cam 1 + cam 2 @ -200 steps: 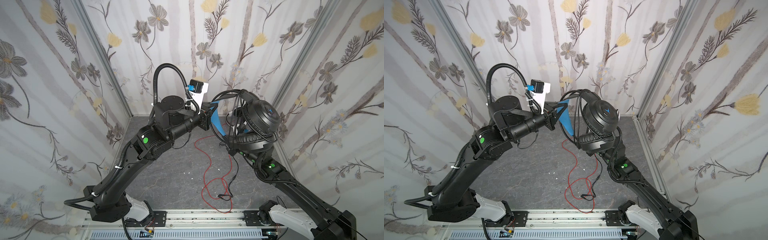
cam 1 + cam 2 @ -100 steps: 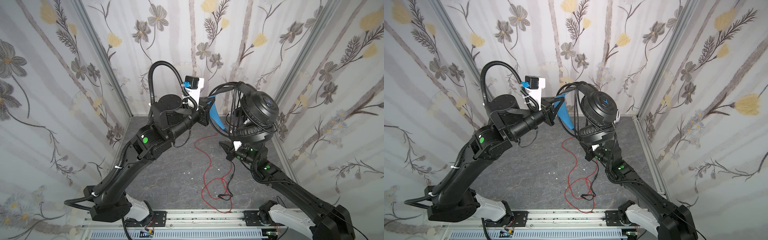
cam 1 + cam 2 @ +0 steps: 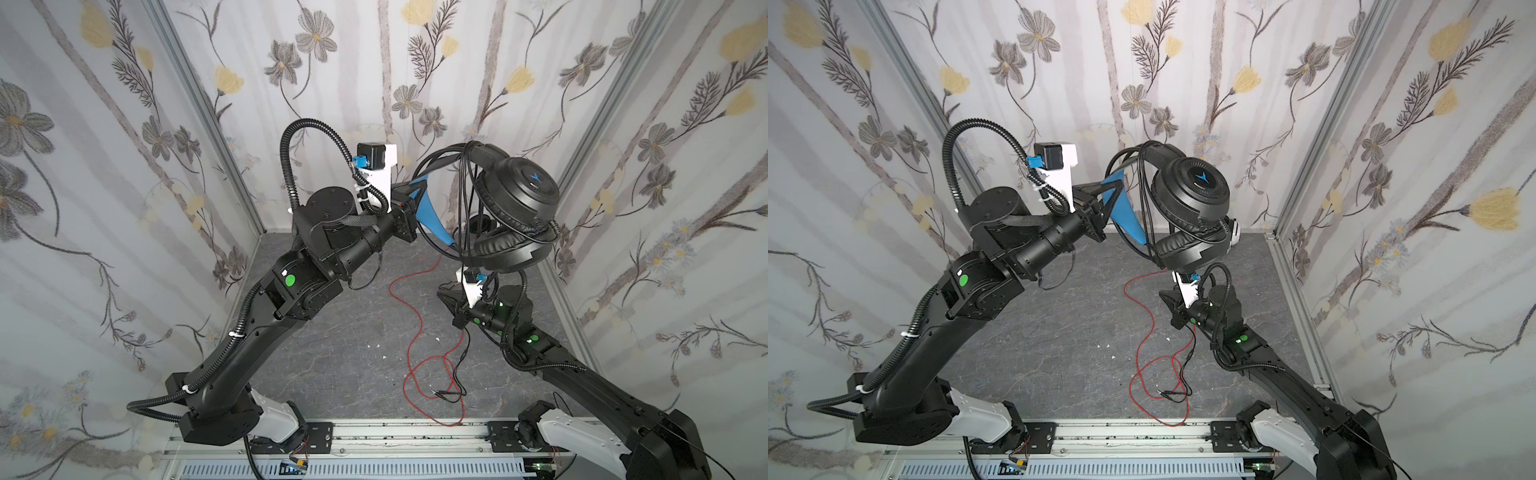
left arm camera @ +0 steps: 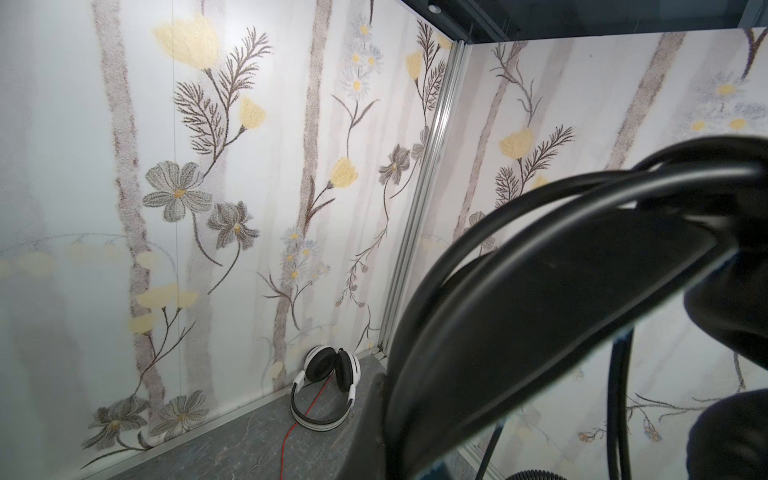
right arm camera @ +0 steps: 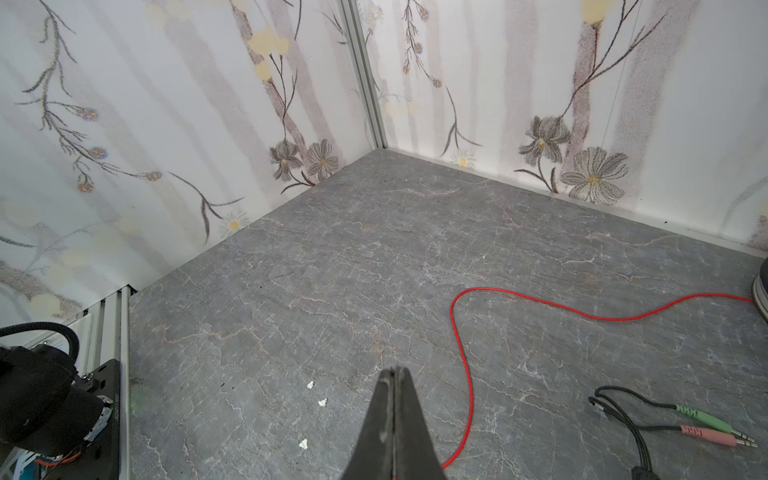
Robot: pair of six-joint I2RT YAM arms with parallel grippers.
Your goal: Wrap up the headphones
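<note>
The grey table [image 3: 332, 353] carries little. The black headphones [image 3: 517, 191] hang high above its back, cups stacked one over the other. The left gripper [image 3: 1119, 189] is clenched on their blue inner band. The white headphones [image 4: 328, 386] sit on the table in the back right corner, with their red cable [image 3: 415, 316] trailing forward in loose bends.

Several loops of the black cable [image 3: 457, 374] already cross the raised headband. The rest drops past the right arm's wrist to the table and runs back to front. Its plugs [image 5: 706, 432] lie nearer the front rail.

The right gripper [image 5: 395, 374] hangs low, pressed closed on nothing. It is plainly the nearer arm. The loose tail lies below and in front of its fingers, so the next pickup probably means opening and reaching down and forward.
</note>
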